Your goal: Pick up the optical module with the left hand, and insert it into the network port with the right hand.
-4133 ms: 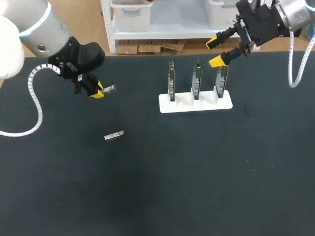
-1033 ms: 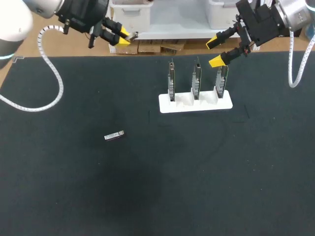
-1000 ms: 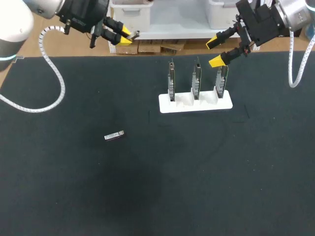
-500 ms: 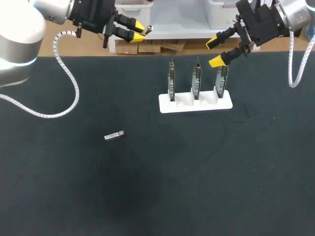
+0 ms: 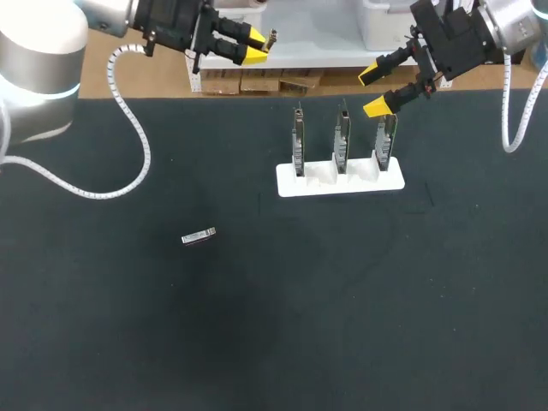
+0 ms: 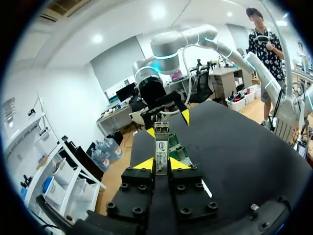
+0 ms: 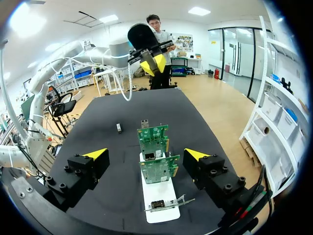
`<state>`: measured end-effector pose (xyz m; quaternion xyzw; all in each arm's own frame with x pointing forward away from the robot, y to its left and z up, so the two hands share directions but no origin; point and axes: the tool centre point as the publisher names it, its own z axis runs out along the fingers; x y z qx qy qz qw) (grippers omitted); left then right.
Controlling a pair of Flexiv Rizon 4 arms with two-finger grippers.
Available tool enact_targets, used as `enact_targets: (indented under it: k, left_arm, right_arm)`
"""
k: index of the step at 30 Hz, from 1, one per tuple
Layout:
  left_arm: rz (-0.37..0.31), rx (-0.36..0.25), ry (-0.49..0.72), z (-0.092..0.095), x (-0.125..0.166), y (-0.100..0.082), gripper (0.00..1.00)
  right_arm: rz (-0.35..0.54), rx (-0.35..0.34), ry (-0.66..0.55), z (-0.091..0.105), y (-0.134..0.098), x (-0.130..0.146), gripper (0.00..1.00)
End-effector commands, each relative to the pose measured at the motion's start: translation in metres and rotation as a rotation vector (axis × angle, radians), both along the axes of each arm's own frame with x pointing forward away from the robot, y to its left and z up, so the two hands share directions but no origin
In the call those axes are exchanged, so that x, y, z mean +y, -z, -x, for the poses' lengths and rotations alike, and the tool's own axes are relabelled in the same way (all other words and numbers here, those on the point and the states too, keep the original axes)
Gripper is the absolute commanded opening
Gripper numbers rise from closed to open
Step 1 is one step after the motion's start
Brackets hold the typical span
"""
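Head view: the left gripper [image 5: 255, 46] hangs beyond the table's [image 5: 385, 300] far edge, up and left of the white stand [image 5: 340, 180]. It is closed on the optical module [image 5: 271, 37], which sticks out past its yellow tips. The module's long axis stands steeply across the fingers, its free end tipped up toward the camera. The right gripper is wide open and empty, just above the stand's right-hand end, so it is by far the nearer one to the three upright circuit boards [image 5: 341, 137]. A second module [image 5: 199, 236] lies flat on the table, well left of the stand and nearer the camera.

Left wrist view: the module is pinched at its lower end between the fingers. Its free end shows in front of the open right gripper [image 6: 168, 124], with the stand's boards below that gripper.

Right wrist view: nothing sits between the spread fingers. The stand [image 7: 159, 208] lies right under them, and what looks like a network port [image 7: 152, 156] shows on the middle board. The left gripper [image 7: 152, 62] is straight ahead, past the stand. A handover would need the gap across the stand closed.
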<state>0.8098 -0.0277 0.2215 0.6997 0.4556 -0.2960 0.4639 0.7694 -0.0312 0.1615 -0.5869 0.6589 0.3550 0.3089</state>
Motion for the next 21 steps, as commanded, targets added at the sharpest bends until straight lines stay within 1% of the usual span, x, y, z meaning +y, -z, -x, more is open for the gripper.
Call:
enact_targets:
  k: [1, 3, 20, 21]
  left_arm:
    - [-0.013, 0.005, 0.066, -0.0173, -0.0045, 0.0030, 0.00]
    - [-0.054, -0.003, 0.065, -0.0172, -0.0056, 0.0017, 0.00]
    - [-0.054, -0.003, 0.065, -0.0172, -0.0056, 0.0017, 0.00]
    - [-0.043, 0.001, 0.051, -0.0164, -0.0066, 0.0029, 0.00]
  right_arm:
    - [0.001, -0.001, 0.002, 0.0008, 0.0000, 0.0003, 1.00]
    - [0.001, -0.001, 0.002, 0.0008, 0.0000, 0.0003, 1.00]
    - [0.001, -0.001, 0.002, 0.0008, 0.0000, 0.0003, 1.00]
    - [0.001, -0.001, 0.002, 0.0008, 0.0000, 0.0003, 1.00]
